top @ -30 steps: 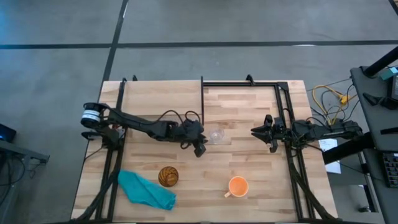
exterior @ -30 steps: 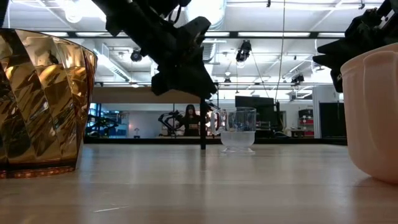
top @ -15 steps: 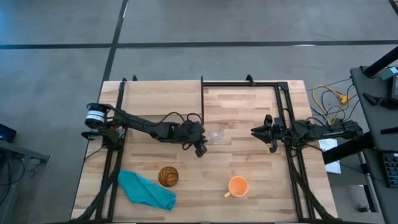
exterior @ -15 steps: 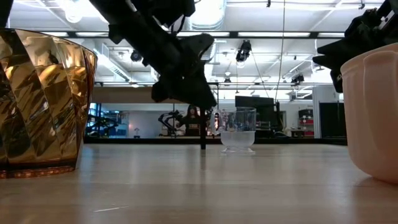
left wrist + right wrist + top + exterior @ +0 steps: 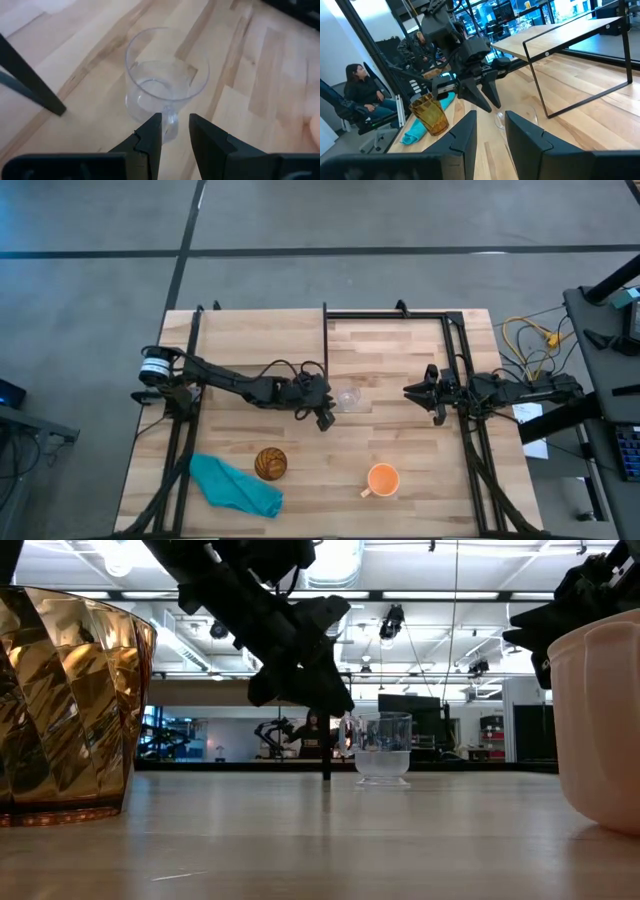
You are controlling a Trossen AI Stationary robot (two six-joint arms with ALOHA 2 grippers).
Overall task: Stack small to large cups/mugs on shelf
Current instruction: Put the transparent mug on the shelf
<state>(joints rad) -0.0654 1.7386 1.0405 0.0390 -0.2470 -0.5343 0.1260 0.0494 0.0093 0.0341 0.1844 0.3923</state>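
Left gripper [image 5: 325, 418] hangs just beside the clear cup [image 5: 347, 397], fingers [image 5: 150, 137] a narrow gap apart, gripping nothing; the cup [image 5: 165, 82] stands upright on the table right past the tips. Right gripper [image 5: 425, 402] waits near the table's right side, fingers [image 5: 465, 132] slightly apart, empty. The shelf [image 5: 260, 330] stands at the far left, with its thin black end frame behind and to the left of the cup. Orange mug [image 5: 382, 479] sits near the front edge, well apart from the cup. Amber tumbler [image 5: 270, 463] stands front left, beside the teal cloth [image 5: 235, 486]. A seated person [image 5: 360, 87] shows beyond the table.
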